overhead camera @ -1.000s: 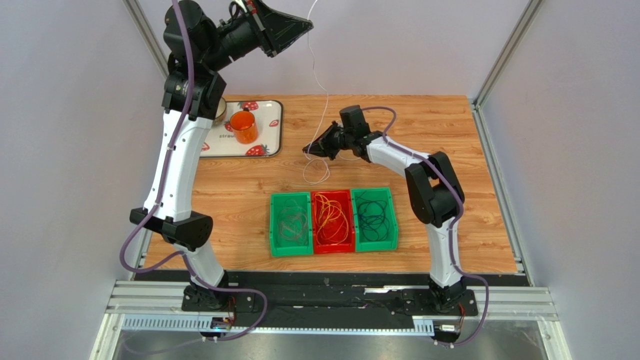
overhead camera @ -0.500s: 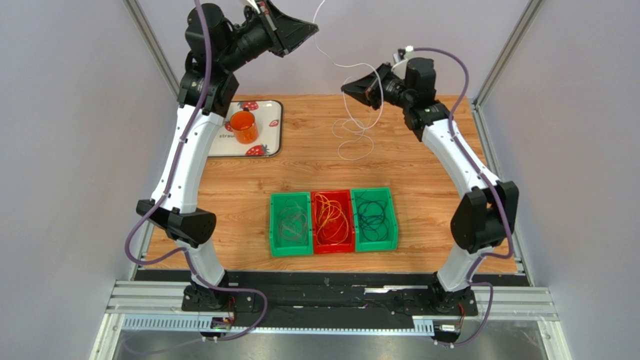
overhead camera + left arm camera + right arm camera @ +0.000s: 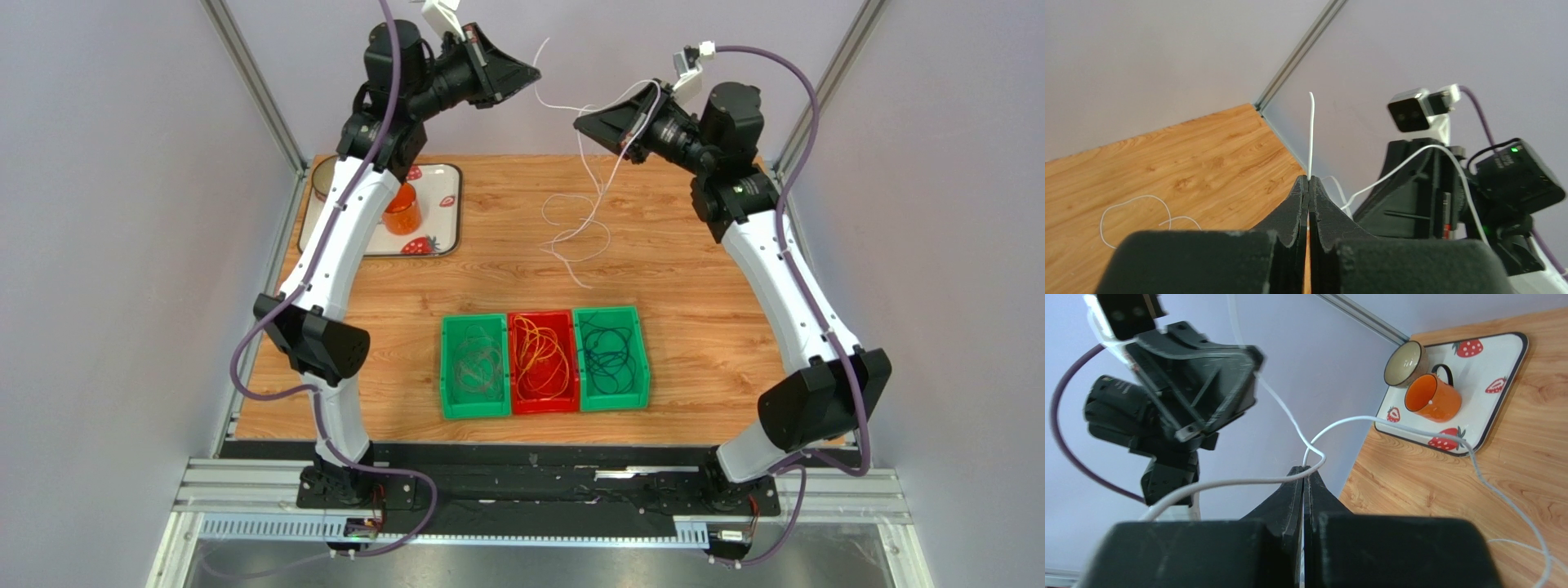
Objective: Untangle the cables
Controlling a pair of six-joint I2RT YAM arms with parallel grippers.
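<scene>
Top external: right hand aloft

No word, number, brand or sign can be read in any of the views. The one printed thing is the tray on the surface, well below the left tool and off to that tool's left. Its face carries red strawberry pictures. If it has any lettering, that is too small or too hidden by the arm to make out.
</scene>
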